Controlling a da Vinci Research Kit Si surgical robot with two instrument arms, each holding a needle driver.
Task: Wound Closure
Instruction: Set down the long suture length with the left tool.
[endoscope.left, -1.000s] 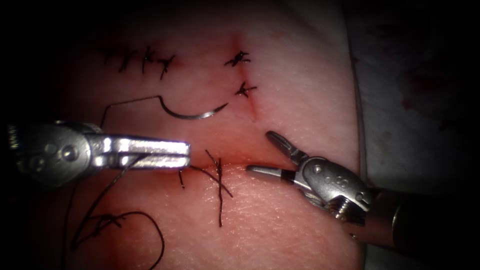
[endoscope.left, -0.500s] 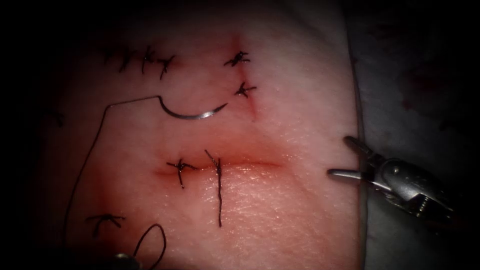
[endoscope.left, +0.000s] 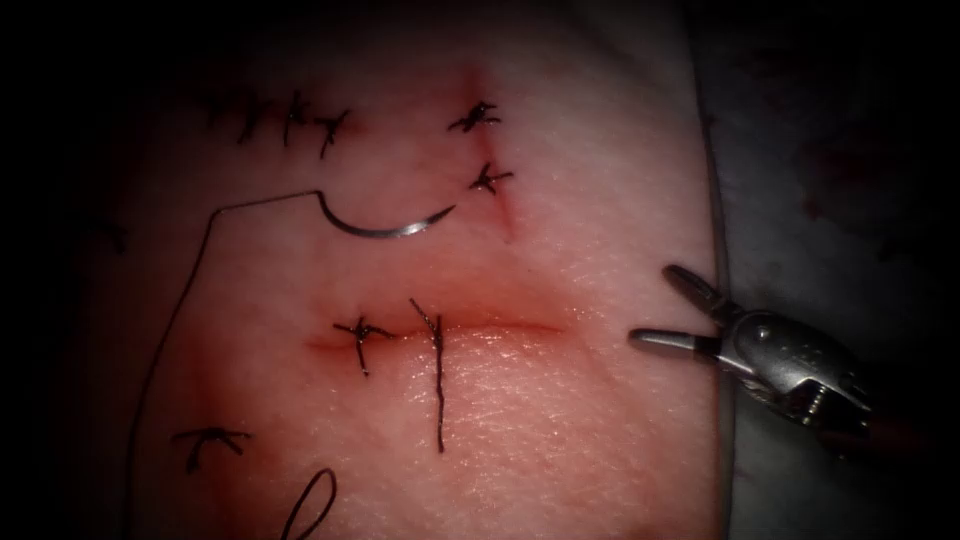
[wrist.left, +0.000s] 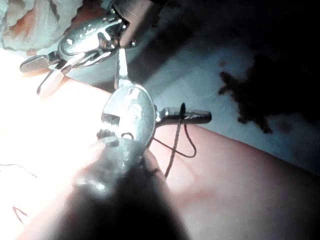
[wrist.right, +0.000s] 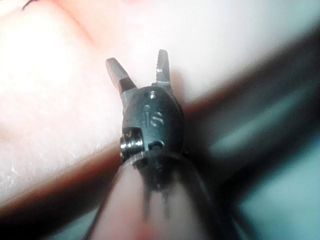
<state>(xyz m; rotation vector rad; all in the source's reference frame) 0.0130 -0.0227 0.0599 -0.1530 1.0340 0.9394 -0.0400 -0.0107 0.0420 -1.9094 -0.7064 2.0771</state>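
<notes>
The curved needle (endoscope.left: 385, 226) lies loose on the tissue (endoscope.left: 560, 430), beyond the horizontal cut (endoscope.left: 500, 328) and left of its middle; neither tool holds it. Its thread (endoscope.left: 190, 300) runs left and then down the tissue. My right tool (endoscope.left: 653, 304) hovers at the tissue's right edge, jaws open and empty, as the right wrist view (wrist.right: 140, 67) confirms. In the left wrist view my left tool (wrist.left: 165, 82) has its jaws spread wide, and the thread (wrist.left: 176, 145) hangs across one jaw without being gripped. A knotted stitch (endoscope.left: 361, 331) and a long-tailed stitch (endoscope.left: 438, 380) cross the cut.
Older knots sit at the far left (endoscope.left: 290, 120), at a short upper cut (endoscope.left: 482, 150) and near the lower left (endoscope.left: 210, 440). Red fluid tints the tissue around the cut. Grey cloth (endoscope.left: 830, 150) lies past the tissue's right edge, with dark stains (wrist.left: 260, 95).
The left tool, shut on the thread beside the cut a second ago, withdrew downward out of the endoscope view and opened. The right tool backed off the cut to the right, then edged slightly back.
</notes>
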